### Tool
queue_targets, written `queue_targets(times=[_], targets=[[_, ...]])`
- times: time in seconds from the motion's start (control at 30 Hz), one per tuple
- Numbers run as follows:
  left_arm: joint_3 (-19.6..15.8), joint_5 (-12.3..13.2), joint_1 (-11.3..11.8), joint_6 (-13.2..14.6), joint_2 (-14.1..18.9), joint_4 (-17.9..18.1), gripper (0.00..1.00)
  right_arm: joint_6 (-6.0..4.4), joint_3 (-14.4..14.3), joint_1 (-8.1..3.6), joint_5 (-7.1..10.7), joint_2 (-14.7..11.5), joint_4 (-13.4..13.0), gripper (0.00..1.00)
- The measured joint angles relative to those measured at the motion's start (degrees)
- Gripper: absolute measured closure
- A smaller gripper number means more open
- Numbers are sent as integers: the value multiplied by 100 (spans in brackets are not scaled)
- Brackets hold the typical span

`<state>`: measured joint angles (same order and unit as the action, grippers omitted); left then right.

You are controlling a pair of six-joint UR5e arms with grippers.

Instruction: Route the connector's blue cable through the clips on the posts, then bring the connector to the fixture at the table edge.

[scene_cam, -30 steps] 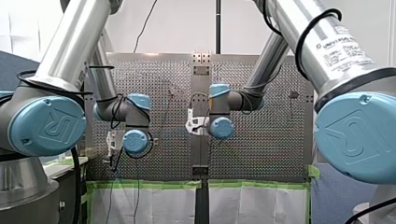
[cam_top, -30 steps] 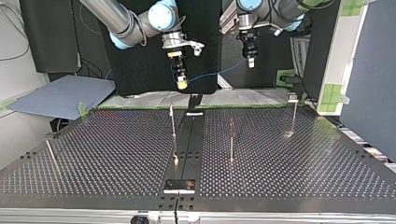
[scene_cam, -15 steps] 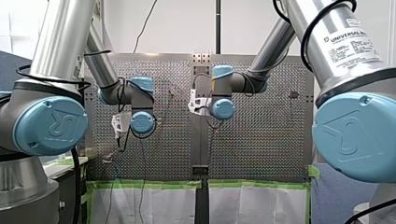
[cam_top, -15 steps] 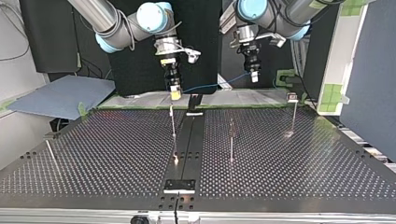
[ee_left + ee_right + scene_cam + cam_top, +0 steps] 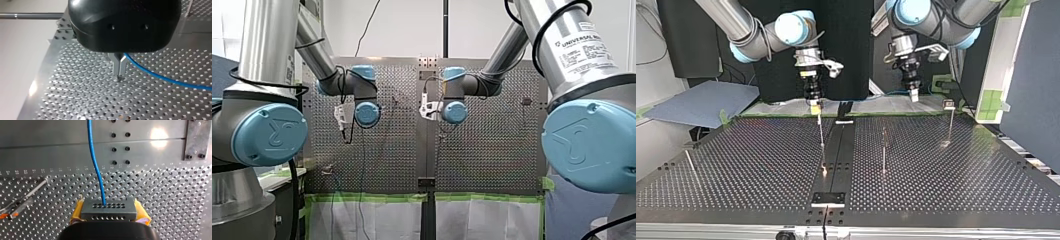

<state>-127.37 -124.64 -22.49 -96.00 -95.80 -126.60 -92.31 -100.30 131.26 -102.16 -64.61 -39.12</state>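
Observation:
In the right wrist view the grey connector (image 5: 109, 210) sits between my right gripper's yellow pads (image 5: 78, 211), and the blue cable (image 5: 96, 165) runs out ahead of it. In the top view my right gripper (image 5: 814, 103) hangs shut on the connector, just above the tip of a thin post (image 5: 821, 131). My left gripper (image 5: 914, 95) hangs at that view's right, over the table's far edge. In the left wrist view its metal fingers (image 5: 119, 71) are shut on the blue cable (image 5: 160, 76), which trails off to one side.
Other posts stand on the perforated table (image 5: 761, 165): one right of the middle (image 5: 883, 150), one with a clip head at the far right (image 5: 950, 120), one leaning at the left (image 5: 691, 167). A black fixture plate (image 5: 828, 198) sits at the near edge on the centre rail.
Both grippers have come down toward the table in the top view. My right one moved left with the connector to above the post; my left one moved down and slightly right with the cable.

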Motion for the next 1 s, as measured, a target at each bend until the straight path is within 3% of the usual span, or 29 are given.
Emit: queue_targets(times=[0.33, 0.6, 0.77, 1.0], targets=[[193, 295, 182, 67, 44, -241, 100, -27, 315, -71, 111, 3, 321, 100], [395, 367, 318, 215, 47, -558, 100, -54, 634, -100, 171, 5, 548, 100], [452, 428, 368, 206, 41, -602, 100, -59, 714, -131, 177, 5, 603, 100], [548, 769, 506, 143, 18, -614, 100, -57, 748, -188, 187, 6, 636, 100]])
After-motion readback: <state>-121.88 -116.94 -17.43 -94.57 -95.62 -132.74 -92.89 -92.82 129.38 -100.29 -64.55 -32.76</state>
